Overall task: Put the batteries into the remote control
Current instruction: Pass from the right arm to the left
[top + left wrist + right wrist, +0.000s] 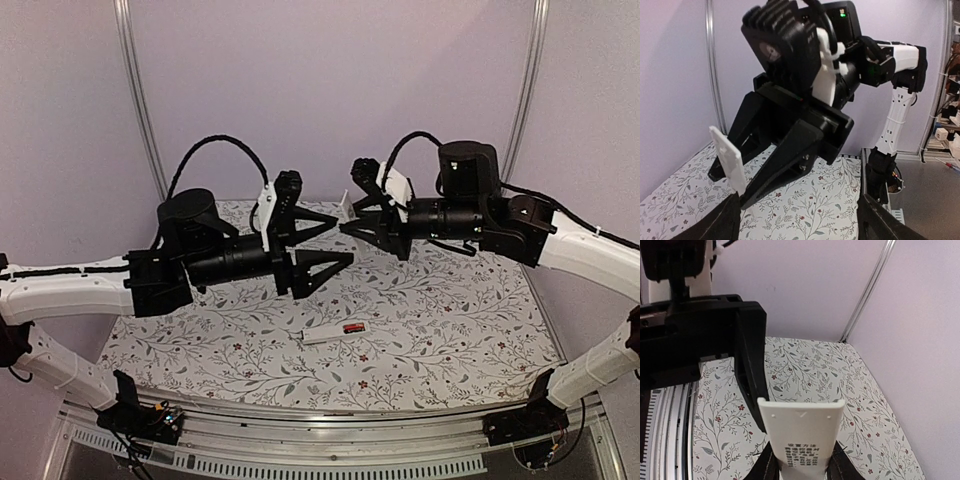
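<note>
Above the flowered table (pixel 450 330), the right pincer (pixel 350 215) is clamped on a thin white plastic cover strip (pixel 801 425); the left pincer (pixel 343 240) gapes wide, empty. Below lies the slim white plastic remote control (pixel 330 333), its small black-and-red batteries (pixel 353 328) seemingly seated; fitting the cover looks to be what remains.

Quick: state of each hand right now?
Left hand: open, empty.
Right hand: closed on the cover.

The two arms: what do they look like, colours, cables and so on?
The left arm and right arm have white tubular links and chunky black joints. Each ends in black triangular fingers by a white bracket, with a looping black cable.
</note>
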Controlling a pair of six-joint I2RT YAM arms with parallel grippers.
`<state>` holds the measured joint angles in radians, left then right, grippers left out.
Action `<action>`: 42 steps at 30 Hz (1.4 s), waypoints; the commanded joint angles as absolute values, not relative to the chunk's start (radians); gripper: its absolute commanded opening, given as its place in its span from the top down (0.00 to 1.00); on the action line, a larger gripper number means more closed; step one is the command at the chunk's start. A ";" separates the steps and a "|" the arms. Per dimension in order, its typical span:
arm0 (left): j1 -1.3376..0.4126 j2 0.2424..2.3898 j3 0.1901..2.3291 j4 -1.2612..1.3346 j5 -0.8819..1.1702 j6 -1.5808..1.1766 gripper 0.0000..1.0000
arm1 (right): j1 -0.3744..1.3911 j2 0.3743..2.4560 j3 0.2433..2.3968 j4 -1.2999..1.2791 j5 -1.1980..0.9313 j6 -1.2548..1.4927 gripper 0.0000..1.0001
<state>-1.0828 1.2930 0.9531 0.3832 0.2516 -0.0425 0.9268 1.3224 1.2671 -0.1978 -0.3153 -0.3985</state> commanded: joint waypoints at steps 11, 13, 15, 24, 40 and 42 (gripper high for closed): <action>-1.023 1.250 1.048 0.096 -0.044 -0.388 0.64 | 1.000 1.427 1.323 -0.284 -0.043 -0.491 0.84; -1.022 1.263 1.056 0.092 -0.050 -0.395 0.64 | 1.003 1.427 1.325 -0.283 -0.046 -0.483 0.85; -1.019 1.279 1.066 0.098 -0.041 -0.395 0.65 | 1.005 1.427 1.325 -0.281 -0.053 -0.476 0.85; -1.019 1.344 1.102 0.111 0.025 -0.386 0.72 | 1.018 1.439 1.338 -0.287 -0.047 -0.477 0.85; -1.007 1.282 1.030 0.193 0.003 -0.458 1.00 | 1.019 1.389 1.240 -0.143 0.064 -0.461 0.31; -1.001 1.240 0.993 0.244 0.005 -0.487 1.00 | 1.019 1.352 1.178 -0.070 0.063 -0.476 0.17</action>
<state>-1.0206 1.3163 1.0512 0.1539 0.0044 -0.4335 1.0138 1.4193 1.2709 -0.2028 0.0093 -0.4736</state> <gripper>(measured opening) 0.031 0.726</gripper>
